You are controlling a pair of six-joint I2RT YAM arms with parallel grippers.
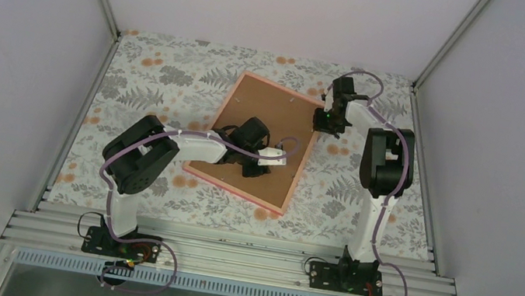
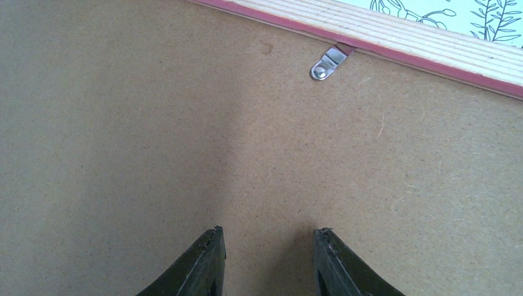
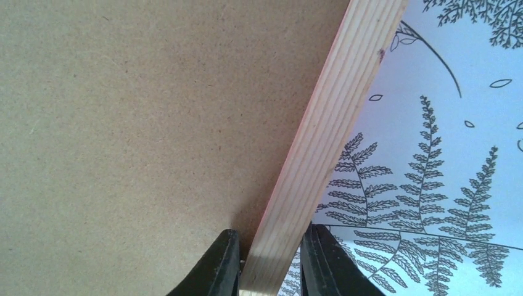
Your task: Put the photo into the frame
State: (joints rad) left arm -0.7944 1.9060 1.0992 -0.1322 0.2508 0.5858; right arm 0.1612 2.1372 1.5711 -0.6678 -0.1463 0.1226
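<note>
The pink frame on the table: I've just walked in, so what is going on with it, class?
The frame lies face down on the floral cloth, with its brown backing board uppermost. The right gripper straddles the frame's wooden rail near its far right corner, one finger on each side, gripping it. The left gripper hangs over the board with its jaws apart, holding nothing. A metal clip sits at the board's edge. No photo is in view.

We see soft, even light across the table [image 1: 159, 85], with only faint shadows there. Wrist views are sharp on the frame [image 3: 327, 123] and brown board [image 2: 123, 154], where one dim shadow band falls.
</note>
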